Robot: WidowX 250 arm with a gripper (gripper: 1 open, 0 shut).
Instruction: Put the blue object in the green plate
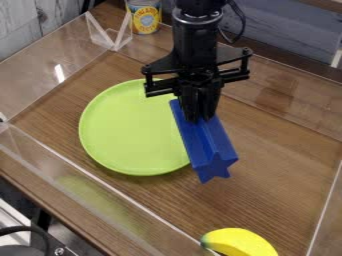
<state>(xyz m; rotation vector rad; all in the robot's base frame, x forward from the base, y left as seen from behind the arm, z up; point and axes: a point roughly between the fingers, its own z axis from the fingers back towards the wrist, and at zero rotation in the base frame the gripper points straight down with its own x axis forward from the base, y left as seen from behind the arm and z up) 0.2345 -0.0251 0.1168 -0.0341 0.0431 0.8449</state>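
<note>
A long royal-blue ridged block, the blue object (206, 146), hangs at a slant over the right rim of the lime-green plate (123, 128). My gripper (198, 110) points straight down and is shut on the block's upper end. The block's lower end reaches past the plate's rim toward the wood surface; whether it touches the plate or the wood cannot be told. The plate lies flat on the brown wooden surface, left of the gripper, with nothing else on it.
Clear plastic walls (40, 155) ring the wooden work surface. A yellow banana (238, 243) lies at the near edge, bottom right. A yellow-labelled cup (143, 17) and a clear stand (110, 38) sit behind the far wall.
</note>
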